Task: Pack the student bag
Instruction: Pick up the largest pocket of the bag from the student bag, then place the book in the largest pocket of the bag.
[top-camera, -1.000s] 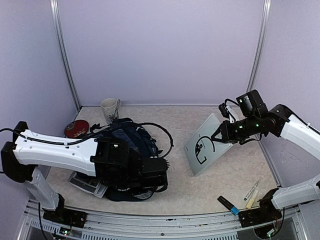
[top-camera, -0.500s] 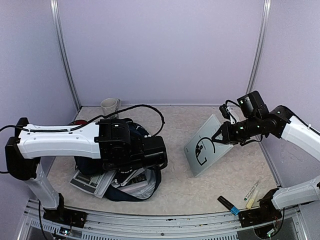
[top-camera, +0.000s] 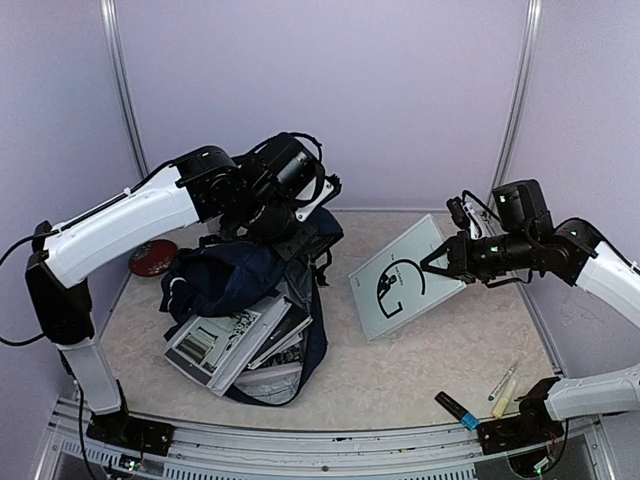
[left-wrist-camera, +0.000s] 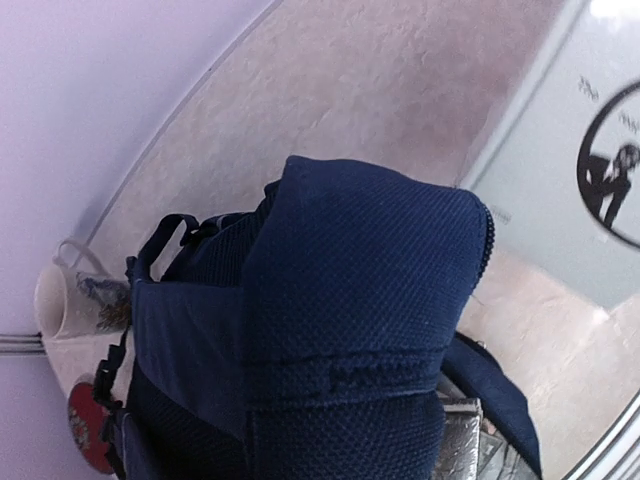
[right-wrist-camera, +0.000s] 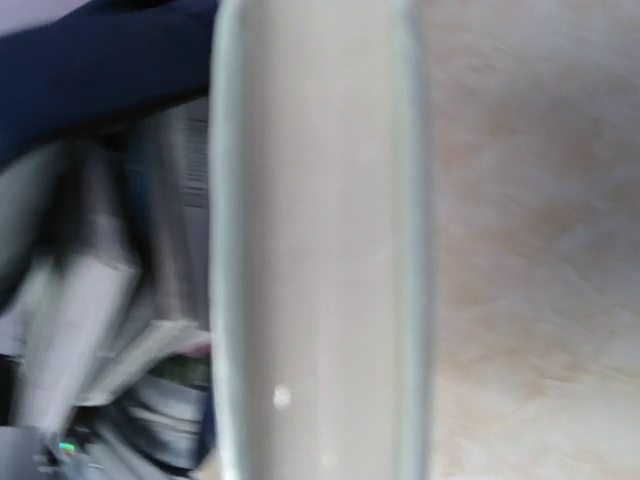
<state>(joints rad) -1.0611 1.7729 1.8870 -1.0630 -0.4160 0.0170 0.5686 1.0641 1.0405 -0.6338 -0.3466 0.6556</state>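
- The bag (top-camera: 235, 280) stands at the left-centre of the table (top-camera: 400, 370). Its top is pulled up high and its lower part rests on the table.
- The left gripper (top-camera: 302, 225) is clamped narrowly on the fabric at the bag's top. Its fingers are buried in the cloth and cannot be seen in either view.
- The left wrist view has navy mesh fabric (left-wrist-camera: 360, 300) across its middle, so no opening or lining can be made out there.
- A stack of books and printed sheets (top-camera: 225, 340) juts from under the bag's raised fabric towards the near edge. A navy edge of the bag runs round its right and near sides. How far the stack sits inside the bag cannot be determined.
- A white board with a black round emblem (top-camera: 395, 285) is tilted just right of the bag, apart from it.
- The right gripper (top-camera: 445, 262) is closed on the board's upper right edge. The right wrist view shows that edge, blurred, with no fingers visible.
- 1 mug (left-wrist-camera: 62, 298) appears only in the left wrist view, at the back wall; the arm hides it from above.
- 1 red disc (top-camera: 150, 258) lies left of the bag, partly covered by it.
- 1 black marker with a blue end (top-camera: 457, 408) and 2 pale pens (top-camera: 503, 383) lie at the near right, well apart from the bag.
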